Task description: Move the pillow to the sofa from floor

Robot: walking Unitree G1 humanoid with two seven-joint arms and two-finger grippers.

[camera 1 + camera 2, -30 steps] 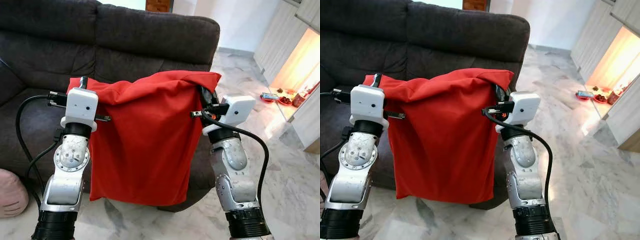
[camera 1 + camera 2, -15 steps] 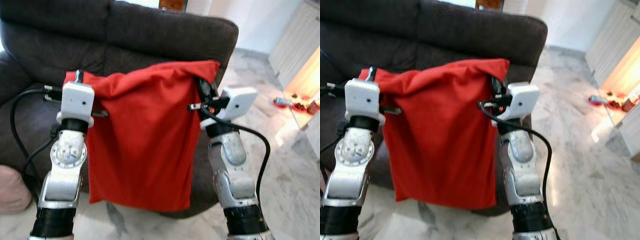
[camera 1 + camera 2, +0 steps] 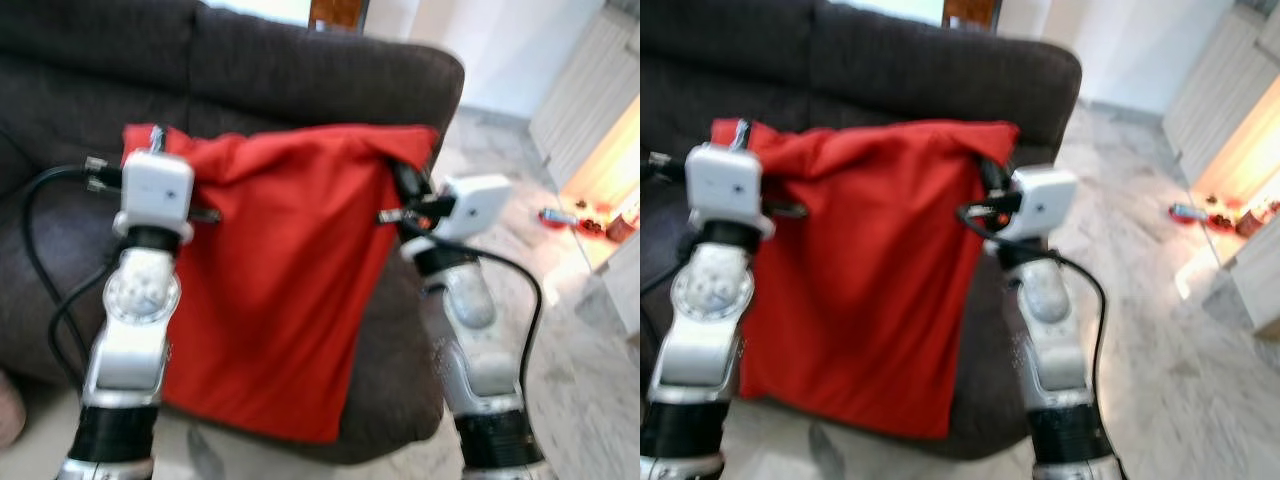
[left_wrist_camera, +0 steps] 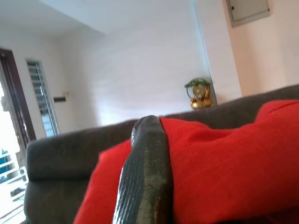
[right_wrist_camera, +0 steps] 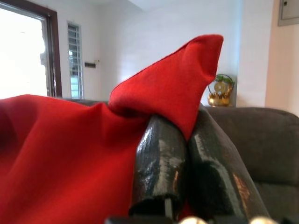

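A red pillow point(image 3: 275, 270) hangs flat between my two arms, in front of the dark grey sofa point(image 3: 260, 75). My left gripper point(image 3: 152, 140) is shut on its top left corner, and a black finger point(image 4: 145, 177) presses against the red cloth point(image 4: 224, 163). My right gripper point(image 3: 405, 178) is shut on the top right corner; its two black fingers point(image 5: 161, 163) pinch a red fold point(image 5: 182, 88). The pillow's lower edge hangs below the sofa seat's front edge.
Marble floor point(image 3: 590, 360) stretches to the right of the sofa. Small items point(image 3: 575, 212) lie on the floor by a lit cabinet at the far right. The sofa's backrest stands just behind my right gripper.
The view has moved closer to the sofa and is blurred. The pillow now hangs a little higher against the sofa back. Both grippers still hold its top corners.
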